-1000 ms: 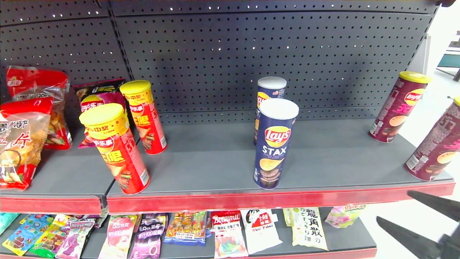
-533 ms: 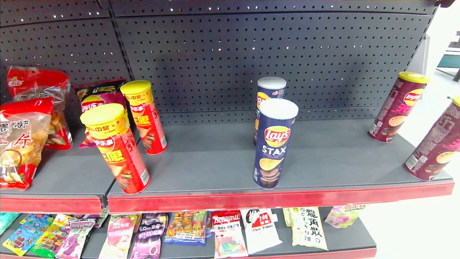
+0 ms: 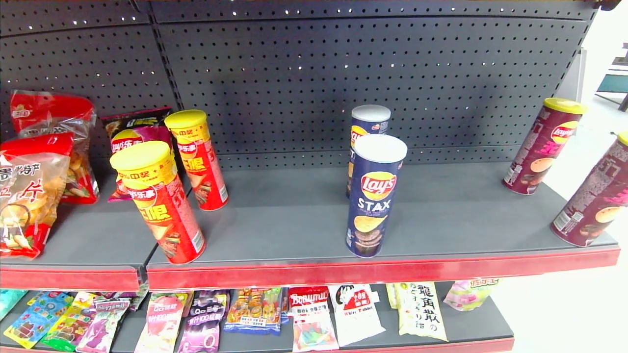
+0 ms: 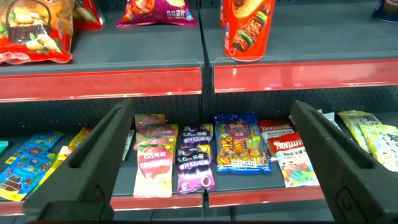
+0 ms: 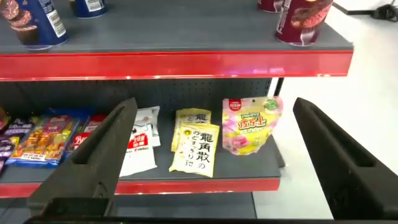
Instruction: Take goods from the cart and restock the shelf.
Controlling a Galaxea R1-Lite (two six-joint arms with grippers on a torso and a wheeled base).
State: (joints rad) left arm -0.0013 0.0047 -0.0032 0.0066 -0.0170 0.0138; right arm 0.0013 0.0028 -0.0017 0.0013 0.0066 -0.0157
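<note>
Left pincer (image 4: 211,106) spread wide, nothing held; candy bags (image 4: 193,165) ahead of it on low tier of shelf (image 4: 298,74), red can (image 4: 249,28) on higher tier. Right pincer (image 5: 214,102) spread too, empty; yellow bag (image 5: 194,149), pink bag (image 5: 252,124) ahead, purple can (image 5: 305,18) higher.

Upper shelf (image 3: 294,215): two bare bays.

Bay one, at the centre of the frame, lies between the red cans (image 3: 157,201) at centre left and the blue cans (image 3: 375,193). It is open from the red front edge (image 3: 382,270) back to the pegboard wall (image 3: 294,73).

Bay two, right of centre, lies between the blue cans and the maroon cans (image 3: 542,144) at the right edge. It is open to the same depth.

Each pair of cans stands one behind the other. Snack bags (image 3: 29,196) block the left end.

Lower shelf (image 3: 483,318): packets (image 3: 255,309) lie side by side along the bottom of the frame. Bare deck shows at the lower right.
</note>
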